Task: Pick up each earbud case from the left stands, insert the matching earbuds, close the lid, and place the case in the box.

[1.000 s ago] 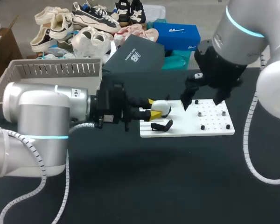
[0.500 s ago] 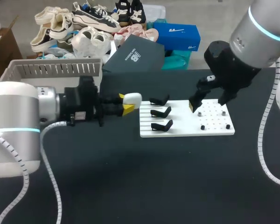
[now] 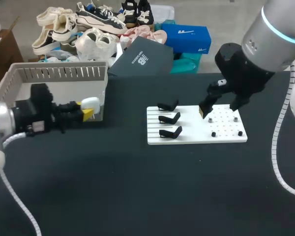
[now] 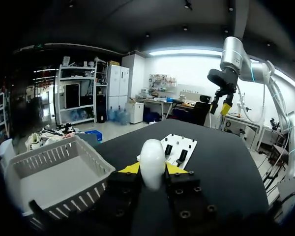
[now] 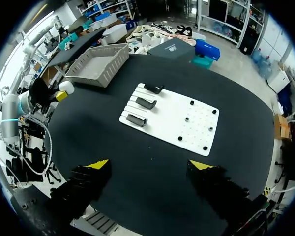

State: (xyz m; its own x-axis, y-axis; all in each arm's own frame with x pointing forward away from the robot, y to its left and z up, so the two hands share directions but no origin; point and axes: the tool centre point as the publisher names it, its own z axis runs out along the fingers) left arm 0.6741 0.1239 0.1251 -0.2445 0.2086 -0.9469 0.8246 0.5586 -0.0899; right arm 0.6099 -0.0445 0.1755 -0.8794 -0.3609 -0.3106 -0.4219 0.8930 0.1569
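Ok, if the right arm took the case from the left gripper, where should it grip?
Likely the rounded end of the case that sticks out past the left gripper's yellow tips, coming from ahead, with its fingers turned crosswise to the left's, which clamp two flanks. The right gripper is open, over the board.

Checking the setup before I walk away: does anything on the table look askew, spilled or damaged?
Nothing stands out. The white board lies flat with its three black stands in a row, all empty. The left gripper grips the white case squarely beside the basket; the right gripper hangs open.
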